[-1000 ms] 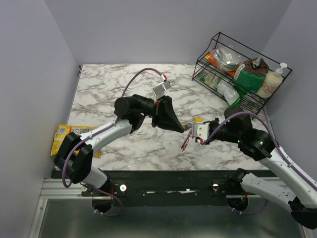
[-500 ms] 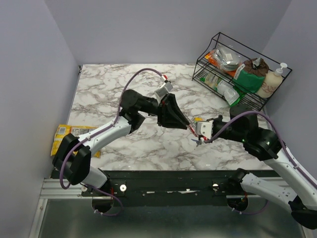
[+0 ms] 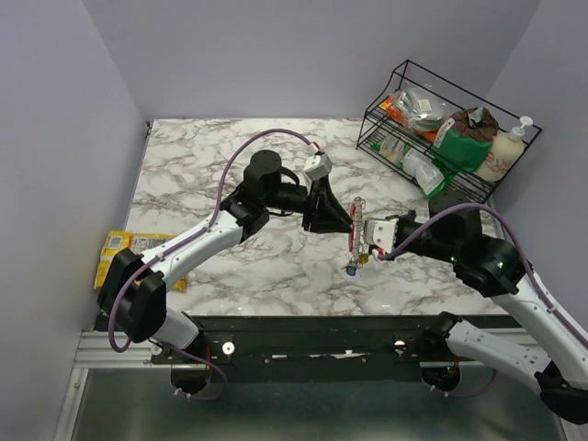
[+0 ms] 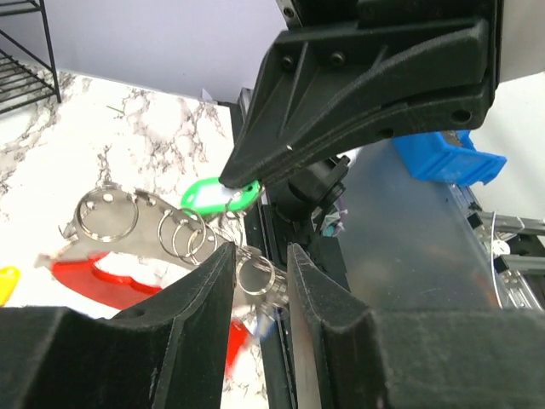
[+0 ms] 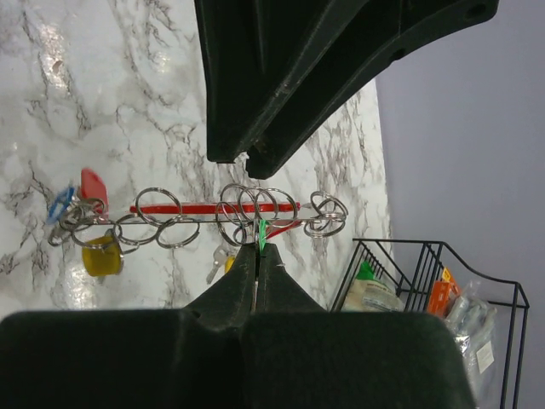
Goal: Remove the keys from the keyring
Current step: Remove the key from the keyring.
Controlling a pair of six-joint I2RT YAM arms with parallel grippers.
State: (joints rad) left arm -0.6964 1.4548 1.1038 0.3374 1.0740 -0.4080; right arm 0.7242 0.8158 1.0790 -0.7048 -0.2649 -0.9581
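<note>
The keyring (image 5: 204,207), a red bar with a grey metal side, hangs between my two grippers and carries several steel split rings. My right gripper (image 5: 258,249) is shut on the green key tag (image 5: 262,232), which also shows in the left wrist view (image 4: 220,196). Blue (image 5: 60,204), red (image 5: 92,183) and yellow (image 5: 102,256) key tags hang at the keyring's far end. My left gripper (image 4: 261,256) has its jaws narrowly apart with nothing pinched between them. In the top view the left gripper (image 3: 342,223) meets the right gripper (image 3: 364,244) at the keyring (image 3: 352,246).
A black wire rack (image 3: 441,175) with packets and a soap bottle (image 3: 503,152) stands at the back right. Yellow snack packets lie on the table at its left edge. The marble table's near edge (image 3: 303,308) runs just below the grippers.
My left gripper has swung right and forward until its tips reach the keyring. The keyring, which dangled below the right gripper, now hangs higher between the two grippers.
</note>
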